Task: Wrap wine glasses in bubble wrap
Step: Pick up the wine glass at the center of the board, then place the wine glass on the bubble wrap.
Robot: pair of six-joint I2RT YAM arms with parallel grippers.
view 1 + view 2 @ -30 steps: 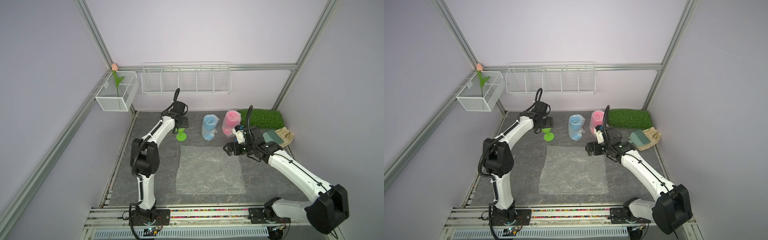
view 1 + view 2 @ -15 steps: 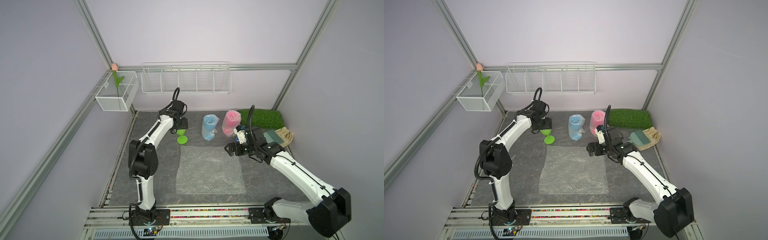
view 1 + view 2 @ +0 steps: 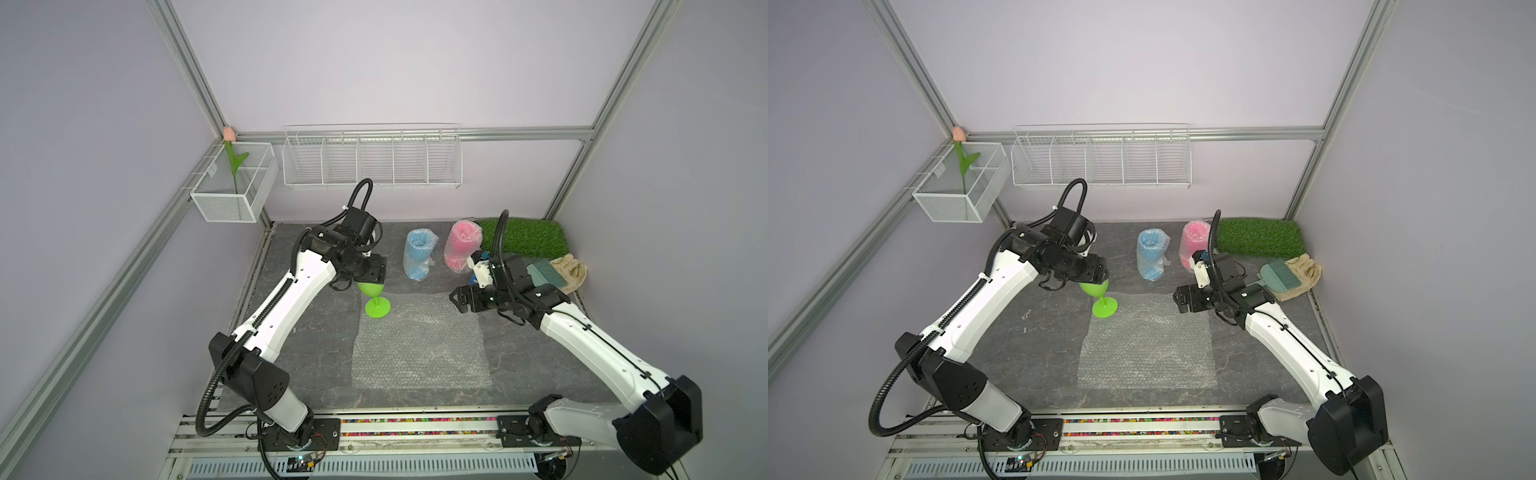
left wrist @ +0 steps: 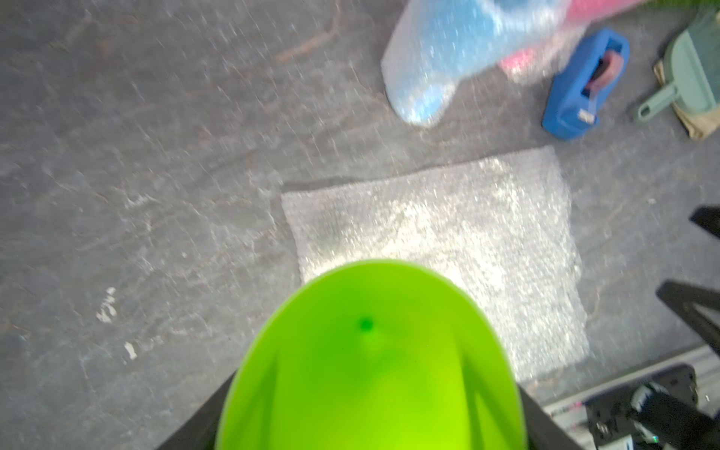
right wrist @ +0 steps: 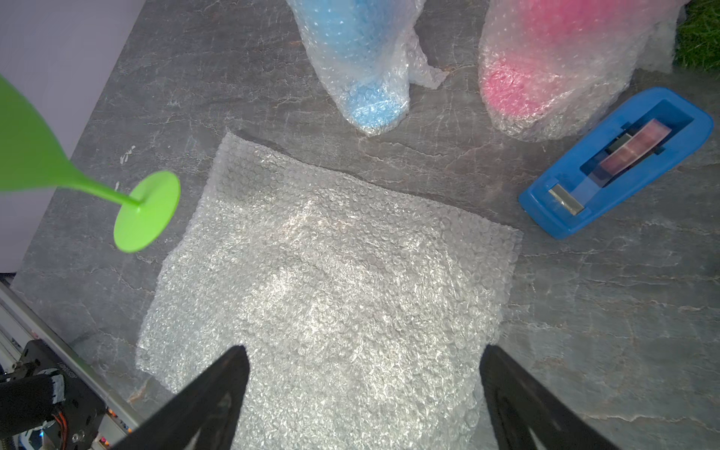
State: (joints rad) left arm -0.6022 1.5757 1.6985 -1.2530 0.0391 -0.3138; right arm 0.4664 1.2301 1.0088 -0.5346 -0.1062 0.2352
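Observation:
My left gripper (image 3: 371,277) is shut on the bowl of the lime green wine glass (image 3: 375,296), which is tilted. Its round foot (image 5: 147,212) is just beside the far left corner of the flat bubble wrap sheet (image 3: 419,345). In the left wrist view the green bowl (image 4: 370,370) fills the space between the jaws. My right gripper (image 3: 455,299) is open and empty over the sheet's far right corner; its fingers spread wide above the wrap (image 5: 331,280). The blue glass (image 3: 419,253) and pink glass (image 3: 461,245) stand behind the sheet, each rolled in bubble wrap.
A blue tape dispenser (image 5: 615,163) sits right of the sheet, under my right wrist. A green grass mat (image 3: 521,237), a small brush (image 3: 544,276) and a cloth (image 3: 575,272) lie at the back right. Wire baskets (image 3: 372,158) hang on the back wall.
My left arm has carried the green glass forward and to the right, from the back of the table to the sheet's far left corner. The right gripper has barely moved.

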